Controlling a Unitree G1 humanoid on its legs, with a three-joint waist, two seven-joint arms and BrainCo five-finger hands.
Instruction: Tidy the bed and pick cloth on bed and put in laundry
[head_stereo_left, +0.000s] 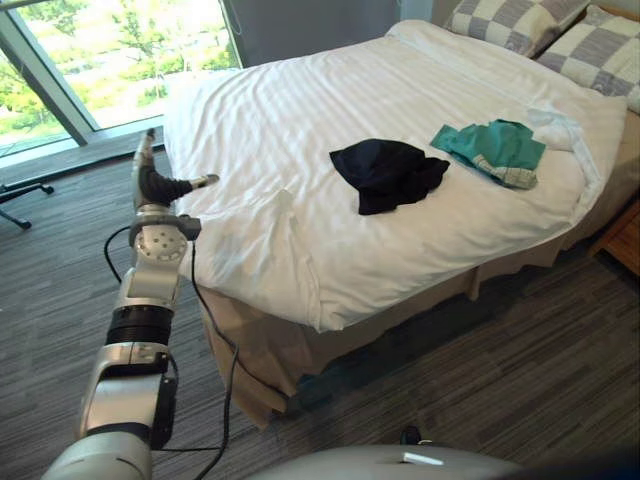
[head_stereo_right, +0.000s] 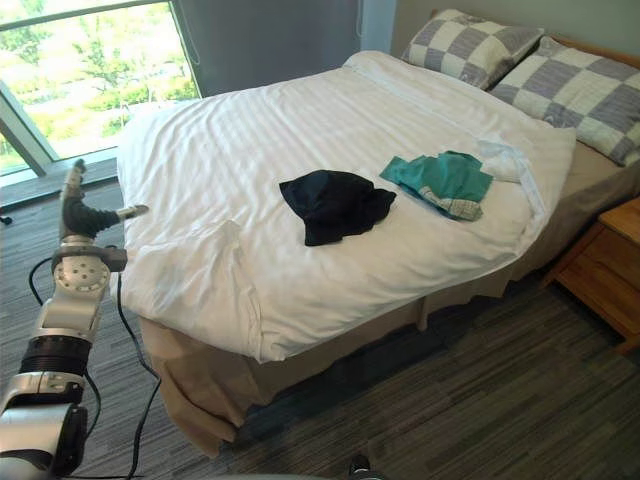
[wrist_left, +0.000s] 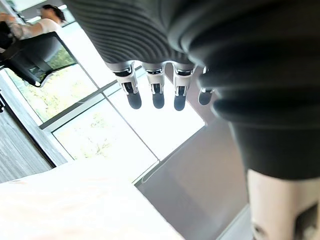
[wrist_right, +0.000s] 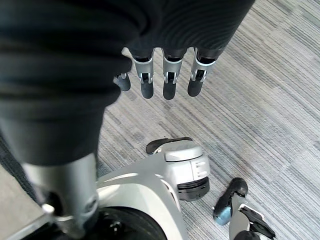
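Okay, your left hand (head_stereo_left: 152, 182) is beside the bed (head_stereo_left: 260, 130) corner, fingers straight, empty; right hand (wrist_right: 169, 84) over the floor (wrist_right: 265, 75), fingers relaxed, empty. You've got the black cloth (head_stereo_left: 388, 172) and green cloth (head_stereo_left: 495, 148) mid-bed, slightly apart.

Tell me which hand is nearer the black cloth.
Left. The left hand is raised beside the bed, apart from the black cloth; the right hand hangs over the carpet, off the bed.
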